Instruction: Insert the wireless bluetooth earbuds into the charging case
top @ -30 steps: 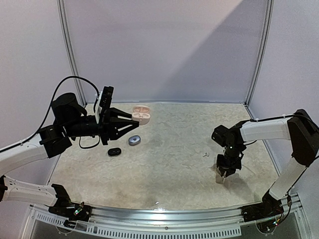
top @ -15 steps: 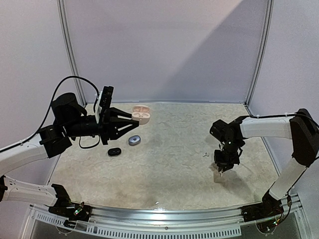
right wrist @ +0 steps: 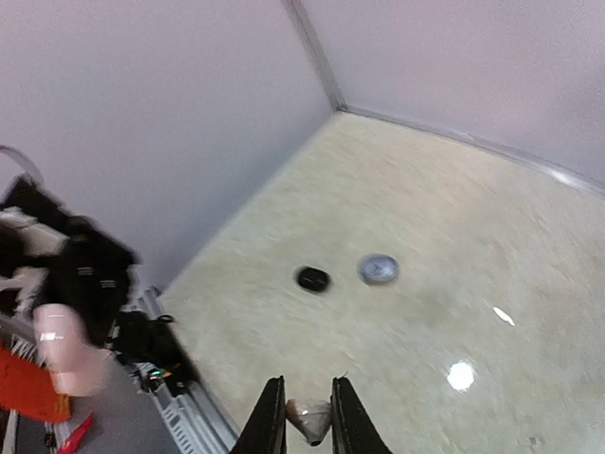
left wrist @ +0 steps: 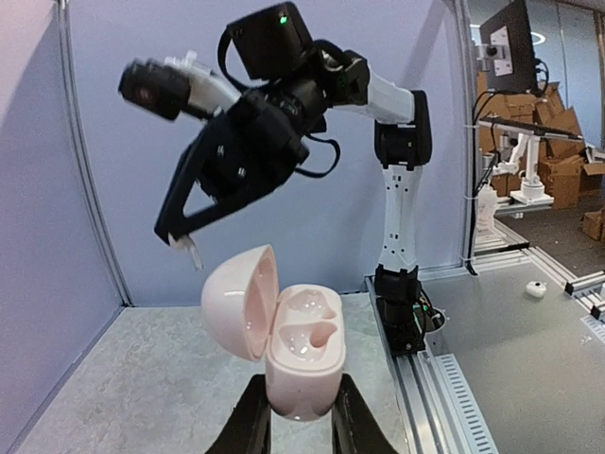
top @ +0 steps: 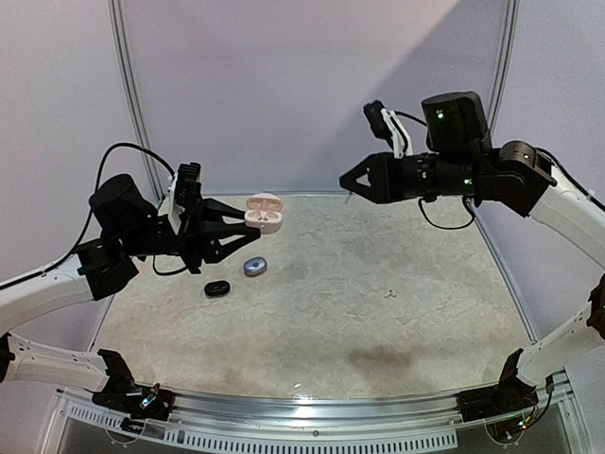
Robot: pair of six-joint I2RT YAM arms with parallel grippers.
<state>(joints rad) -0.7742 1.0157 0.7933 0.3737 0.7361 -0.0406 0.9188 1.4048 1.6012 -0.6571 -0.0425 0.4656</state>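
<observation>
My left gripper is shut on an open pale pink charging case and holds it in the air over the table's back left. In the left wrist view the case sits upright between the fingers, lid open to the left, both wells empty. My right gripper is raised high, pointing left toward the case. It is shut on a small white earbud, which also shows in the left wrist view. Another white earbud lies on the table right of centre.
A closed black case and a closed silvery blue case lie on the table below the left gripper; both show in the right wrist view. A tiny white piece lies near the front edge.
My right arm has risen from the table at the right, swung up and to the left, carrying the earbud. My left arm has risen slightly with the case.
</observation>
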